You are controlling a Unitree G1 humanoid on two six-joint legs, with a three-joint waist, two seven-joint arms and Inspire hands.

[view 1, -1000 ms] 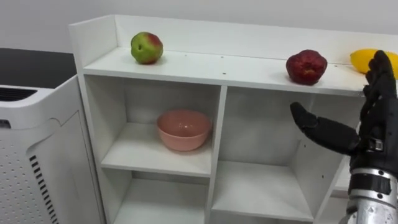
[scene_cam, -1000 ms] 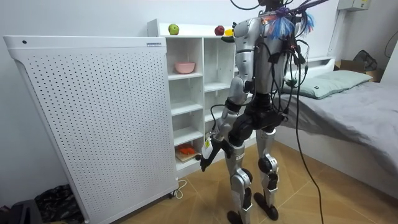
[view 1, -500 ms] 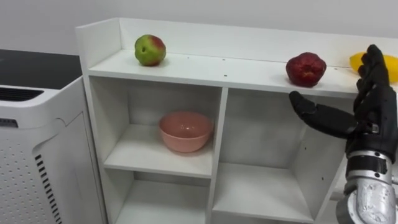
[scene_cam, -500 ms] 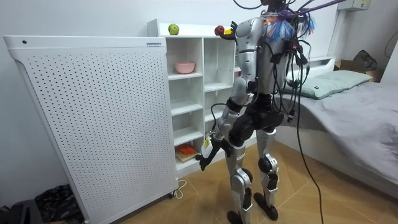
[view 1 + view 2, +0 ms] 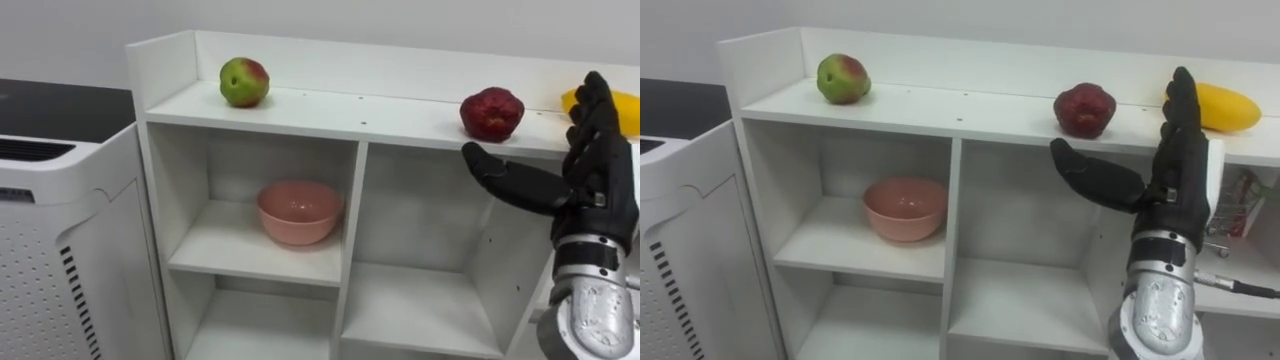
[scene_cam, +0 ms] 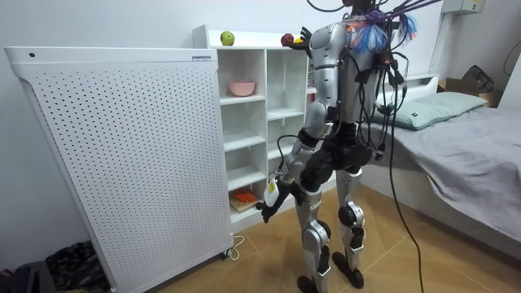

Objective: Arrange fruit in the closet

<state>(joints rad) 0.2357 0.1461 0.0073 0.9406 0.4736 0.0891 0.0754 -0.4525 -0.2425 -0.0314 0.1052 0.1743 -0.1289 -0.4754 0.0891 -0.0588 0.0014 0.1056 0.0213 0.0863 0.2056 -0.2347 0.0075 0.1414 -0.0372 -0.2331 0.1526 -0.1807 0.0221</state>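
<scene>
A green-and-red apple (image 5: 244, 81) rests at the left end of the white closet's top shelf (image 5: 380, 112). A dark red fruit (image 5: 491, 113) sits further right, and a yellow fruit (image 5: 1225, 106) lies at the right end, partly behind my fingers. My right hand (image 5: 590, 185) is raised in front of the shelf edge, open and holding nothing, with fingers straight up and thumb pointing left just below the red fruit. A pink bowl (image 5: 300, 211) stands in the upper left compartment. In the room view my left hand (image 6: 273, 199) hangs low at my side.
A white perforated unit (image 5: 60, 250) stands against the closet's left side. The compartments below and right of the bowl are bare. I stand facing the closet, with a bed (image 6: 464, 138) behind me at the room view's right.
My right hand has risen a little and drifted slightly left towards the red fruit. The eye view has shifted a bit. The fruit has not moved.
</scene>
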